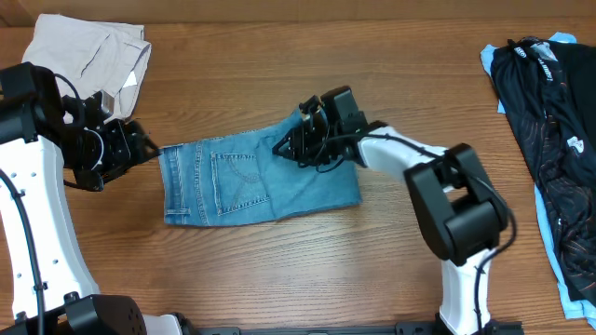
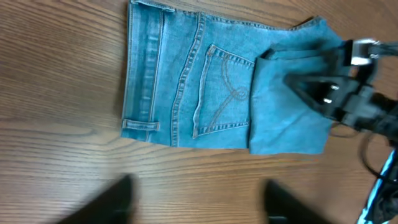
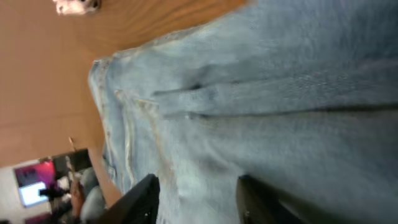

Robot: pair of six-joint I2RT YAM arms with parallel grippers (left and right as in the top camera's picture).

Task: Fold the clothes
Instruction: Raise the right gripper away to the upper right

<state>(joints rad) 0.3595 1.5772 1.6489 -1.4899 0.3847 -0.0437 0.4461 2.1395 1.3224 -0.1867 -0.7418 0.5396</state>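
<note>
The light blue denim jeans (image 1: 233, 181) lie folded into a short rectangle at the table's middle, waistband to the left and a stitched back pocket facing up. They also show in the left wrist view (image 2: 186, 74) and fill the right wrist view (image 3: 280, 93). My left gripper (image 1: 149, 149) is open and empty just left of the waistband, its fingers (image 2: 196, 205) over bare wood. My right gripper (image 1: 284, 147) is over the folded-over leg part on the right; its fingers (image 3: 199, 199) are apart with denim close beneath them. It also shows in the left wrist view (image 2: 295, 84).
A beige garment (image 1: 88, 51) lies at the back left corner. A pile of dark and blue clothes (image 1: 549, 112) lies along the right edge. The wooden table (image 1: 307, 270) runs in front of the jeans.
</note>
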